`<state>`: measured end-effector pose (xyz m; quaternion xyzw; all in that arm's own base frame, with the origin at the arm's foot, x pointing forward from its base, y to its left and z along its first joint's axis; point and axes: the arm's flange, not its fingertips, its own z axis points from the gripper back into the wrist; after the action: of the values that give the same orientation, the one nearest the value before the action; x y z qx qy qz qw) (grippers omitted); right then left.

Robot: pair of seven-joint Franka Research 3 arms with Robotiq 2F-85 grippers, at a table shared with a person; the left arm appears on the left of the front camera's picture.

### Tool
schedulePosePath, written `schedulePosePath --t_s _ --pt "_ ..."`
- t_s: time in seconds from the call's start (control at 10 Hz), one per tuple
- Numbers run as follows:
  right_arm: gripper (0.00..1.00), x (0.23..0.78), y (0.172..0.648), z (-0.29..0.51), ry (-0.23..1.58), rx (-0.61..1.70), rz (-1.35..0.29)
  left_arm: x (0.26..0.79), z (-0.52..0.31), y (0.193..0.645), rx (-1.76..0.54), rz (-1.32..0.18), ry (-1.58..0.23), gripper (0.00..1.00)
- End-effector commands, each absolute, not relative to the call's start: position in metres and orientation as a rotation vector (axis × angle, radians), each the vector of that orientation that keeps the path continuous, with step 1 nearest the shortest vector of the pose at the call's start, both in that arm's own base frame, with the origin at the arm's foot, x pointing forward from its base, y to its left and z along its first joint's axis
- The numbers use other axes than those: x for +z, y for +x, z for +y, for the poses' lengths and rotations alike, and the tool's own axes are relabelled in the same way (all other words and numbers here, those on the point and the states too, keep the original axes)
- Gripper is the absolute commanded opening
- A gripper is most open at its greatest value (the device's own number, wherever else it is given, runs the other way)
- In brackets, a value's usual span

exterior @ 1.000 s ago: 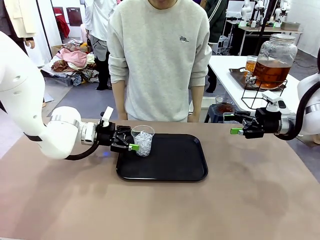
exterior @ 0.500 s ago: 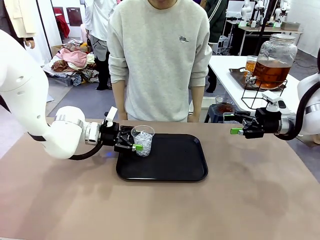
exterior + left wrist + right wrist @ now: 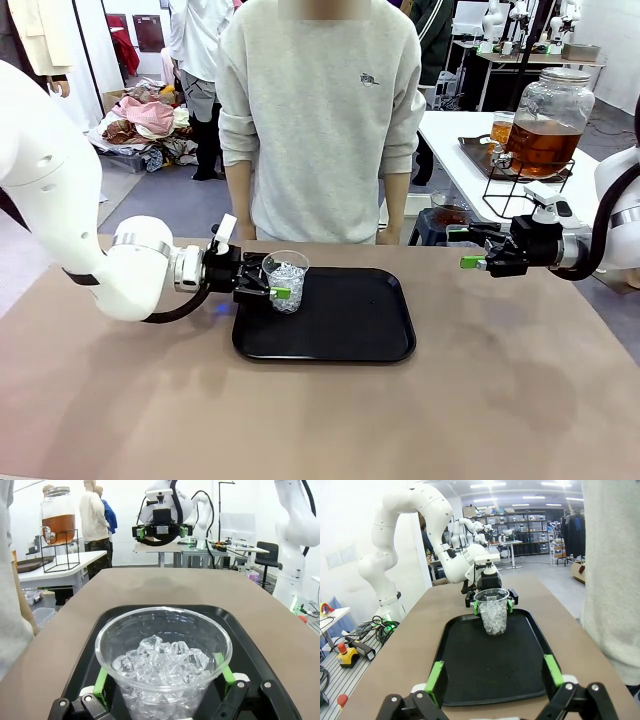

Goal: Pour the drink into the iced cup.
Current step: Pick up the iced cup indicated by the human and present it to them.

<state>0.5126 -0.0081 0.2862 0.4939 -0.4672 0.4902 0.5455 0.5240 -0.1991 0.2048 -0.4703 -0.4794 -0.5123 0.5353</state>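
Note:
The iced cup [image 3: 287, 281], clear plastic full of ice, stands at the left end of a black tray [image 3: 350, 322]. My left gripper [image 3: 276, 285] is open, its green pads on either side of the cup [image 3: 162, 662]; a sliver of space shows at each pad [image 3: 102, 681]. My right gripper [image 3: 470, 262] hovers open and empty above the table's right side, pointing at the cup [image 3: 492, 611]. The drink [image 3: 543, 146], amber liquid in a big glass dispenser jar with a tap, sits on a wire stand on the white table behind right, also far left in the left wrist view [image 3: 58, 526].
A person in a grey sweater [image 3: 320, 110] stands at the far edge, arms hanging down. A dark tray with a glass [image 3: 500, 135] lies beside the jar's stand. Bare brown tabletop [image 3: 500, 380] surrounds the black tray [image 3: 485, 655].
My left arm slid right, bringing its fingers farther around the cup. The cup, the right arm and the person stayed in place.

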Motion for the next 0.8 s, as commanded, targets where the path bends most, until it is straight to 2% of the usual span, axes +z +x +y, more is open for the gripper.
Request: schedulePosePath --t_s 0.0,0.3,0.5,0.7 --pt "1.00 0.2890 0.5141 -0.0077 1.161 1.166 -1.107 0.2055 -0.2060 0.5261 -1.189 -1.144 -1.122 1.00" --pt "1.00 0.2890 0.5141 -0.0077 1.161 1.166 -1.107 0.2046 -0.2094 0.5245 -1.202 -1.131 -1.144 1.00" --pt "1.00 0.2890 0.5141 -0.0077 1.161 1.166 -1.107 0.2041 -0.2100 0.5230 -1.226 -1.151 -1.134 0.62" --pt "1.00 0.2890 0.5141 -0.0077 1.161 1.166 -1.107 0.2056 -0.2091 0.5215 -1.219 -1.167 -1.133 0.62"
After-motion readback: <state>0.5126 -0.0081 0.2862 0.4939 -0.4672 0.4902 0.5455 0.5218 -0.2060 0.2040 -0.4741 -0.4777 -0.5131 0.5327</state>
